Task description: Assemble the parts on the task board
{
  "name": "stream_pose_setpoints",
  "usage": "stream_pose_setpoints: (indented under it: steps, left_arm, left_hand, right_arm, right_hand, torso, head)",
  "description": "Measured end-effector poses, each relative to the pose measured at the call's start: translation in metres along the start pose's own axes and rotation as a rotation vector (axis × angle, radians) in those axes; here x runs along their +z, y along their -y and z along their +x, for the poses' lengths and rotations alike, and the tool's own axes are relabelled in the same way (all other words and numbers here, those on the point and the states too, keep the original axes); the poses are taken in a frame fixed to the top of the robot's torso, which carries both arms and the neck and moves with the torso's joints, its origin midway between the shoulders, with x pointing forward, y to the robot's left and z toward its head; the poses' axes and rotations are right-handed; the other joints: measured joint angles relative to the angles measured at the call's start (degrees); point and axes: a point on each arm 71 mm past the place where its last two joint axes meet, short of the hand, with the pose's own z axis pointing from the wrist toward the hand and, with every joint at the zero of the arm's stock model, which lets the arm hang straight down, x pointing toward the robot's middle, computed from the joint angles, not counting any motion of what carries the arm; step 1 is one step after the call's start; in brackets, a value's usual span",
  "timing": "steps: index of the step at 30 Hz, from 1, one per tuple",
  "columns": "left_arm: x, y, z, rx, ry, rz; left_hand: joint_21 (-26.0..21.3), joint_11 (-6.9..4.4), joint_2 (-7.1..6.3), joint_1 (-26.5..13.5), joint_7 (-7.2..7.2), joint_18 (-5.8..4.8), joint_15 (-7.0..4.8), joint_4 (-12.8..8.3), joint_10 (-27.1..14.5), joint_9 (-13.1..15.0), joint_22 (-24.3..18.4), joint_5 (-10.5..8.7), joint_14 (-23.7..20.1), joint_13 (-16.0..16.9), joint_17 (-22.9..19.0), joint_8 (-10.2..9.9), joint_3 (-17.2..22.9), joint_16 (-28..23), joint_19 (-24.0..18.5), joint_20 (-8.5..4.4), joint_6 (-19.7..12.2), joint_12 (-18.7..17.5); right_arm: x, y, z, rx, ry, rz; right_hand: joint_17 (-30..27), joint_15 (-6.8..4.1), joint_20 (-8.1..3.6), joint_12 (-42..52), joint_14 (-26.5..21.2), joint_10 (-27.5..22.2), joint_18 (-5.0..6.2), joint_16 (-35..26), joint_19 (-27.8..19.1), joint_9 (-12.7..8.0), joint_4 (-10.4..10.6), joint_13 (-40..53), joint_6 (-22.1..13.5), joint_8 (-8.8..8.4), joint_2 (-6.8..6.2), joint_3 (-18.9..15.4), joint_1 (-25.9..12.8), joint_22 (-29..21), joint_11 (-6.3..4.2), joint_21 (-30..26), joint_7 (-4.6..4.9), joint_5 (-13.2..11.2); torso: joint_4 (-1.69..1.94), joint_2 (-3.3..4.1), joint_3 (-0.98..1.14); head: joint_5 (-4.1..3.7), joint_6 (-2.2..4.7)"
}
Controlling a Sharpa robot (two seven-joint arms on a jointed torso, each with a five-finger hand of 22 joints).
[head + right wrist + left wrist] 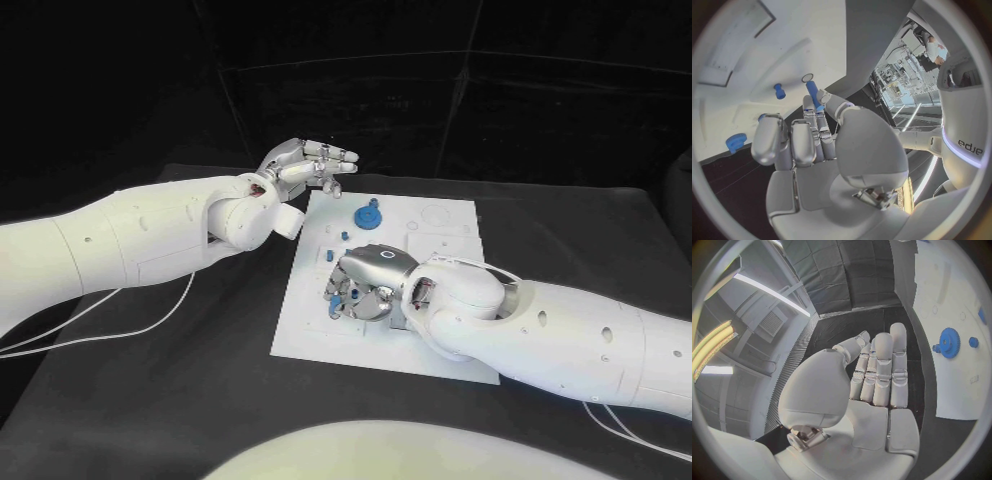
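Fingers of the right hand pinched a blue peg over the task board, near its left edge. Left hand hung flat and empty beyond the board's far left corner. One blue gear stood fitted; at least two small blue parts waited.

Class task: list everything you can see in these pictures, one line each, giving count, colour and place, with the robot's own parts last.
Table: one, black, under everything.
Task board: one, white, mid-table.
Gear: one, blue, on the board's far part.
Pin: one, blue, at the right hand's fingertips.
Pegs: at least two, blue, on the board near the pin.
Left hand: silver, holding nothing, at the board's far left corner.
Right hand: silver, over the board's near part.
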Motion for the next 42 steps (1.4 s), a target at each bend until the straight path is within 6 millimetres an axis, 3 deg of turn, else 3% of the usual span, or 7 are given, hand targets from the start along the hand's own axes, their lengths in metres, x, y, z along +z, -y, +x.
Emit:
stream_pose_setpoints:
  steps: [12,28,30,34,42]
  left_arm:
    - [0.0,0.0,0.0,0.0,0.0,0.0]
    - [0.0,0.0,-0.001,0.0,0.0,0.0]
    - [0.0,0.0,-0.001,0.0,0.0,-0.001]
    - [0.0,0.0,-0.001,0.0,0.0,-0.001]
    - [-0.001,0.0,-0.001,0.0,0.0,-0.001]
  left_hand:
    - [0.0,0.0,0.0,0.0,0.0,0.0,0.0,0.0,0.0,0.0,0.0,0.0,0.0,0.0,0.0,0.0,0.0,0.0,0.0,0.0,0.0,0.0]
    - [0.0,0.0,0.0,0.0,0.0,0.0,0.0,0.0,0.0,0.0,0.0,0.0,0.0,0.0,-0.1,0.0,0.0,0.0,0.0,0.0,0.0,0.0]
    - [0.0,0.0,0.0,0.0,0.0,0.0,0.0,0.0,0.0,0.0,0.0,0.0,0.0,0.0,-0.1,0.0,0.0,0.0,0.0,0.0,0.0,0.0]
    - [0.0,0.0,0.21,-0.2,0.0,0.0,0.0,0.0,0.0,0.0,0.0,0.0,0.0,0.0,-0.1,0.0,0.0,0.0,0.0,0.0,0.0,0.0]
    - [0.0,0.0,0.21,-0.2,0.0,0.0,0.0,0.0,0.0,0.0,-0.1,0.0,0.0,0.0,-0.1,0.0,0.0,0.0,0.0,0.0,0.0,0.0]
  right_arm:
    - [0.001,0.001,0.007,-0.022,-0.029,0.004]
    - [0.005,-0.002,0.01,-0.061,-0.03,0.007]
    - [0.006,-0.003,0.011,-0.066,-0.032,0.006]
    - [0.008,-0.004,0.011,-0.077,-0.035,0.007]
    - [0.008,-0.003,0.014,-0.091,-0.045,0.013]
  right_hand:
    - [0.0,0.0,0.0,-0.2,0.0,0.0,0.0,0.0,0.0,0.0,0.0,0.0,0.0,-0.21,0.0,0.0,0.0,0.0,0.0,0.0,0.0,0.0]
    - [-0.2,0.0,0.0,-0.5,0.0,0.0,0.0,0.0,0.0,0.0,0.0,0.0,-0.2,-0.44,0.0,0.0,0.0,-0.2,0.0,0.0,0.0,0.2]
    - [-0.3,0.0,0.0,-0.7,0.0,0.0,0.0,0.0,0.0,0.0,0.0,0.0,-0.4,-0.45,-0.32,0.0,-0.3,-0.3,0.01,0.0,0.19,0.3]
    - [-0.5,0.0,0.22,-2.0,0.0,-1.1,0.0,0.0,-0.2,-0.1,0.1,-0.1,-1.2,-0.82,-0.98,-0.1,-1.0,-0.4,1.08,0.0,0.92,0.5]
    - [-0.9,0.43,0.43,-3.0,0.0,-2.7,0.0,0.0,-0.4,-0.3,0.5,-0.2,-2.6,-1.17,-2.15,-0.5,-1.6,-0.8,1.42,-0.2,1.26,0.8]
  torso:
    - [-0.01,0.0,0.0]
    - [0.0,0.0,-0.03]
    - [0.0,-0.01,-0.04]
    - [0.0,-0.01,-0.06]
    - [0.03,-0.03,-0.06]
  head:
    - [0.4,-0.48]
    - [0.51,-0.47]
    - [0.51,-0.51]
    - [0.51,-0.58]
    - [0.51,-0.57]
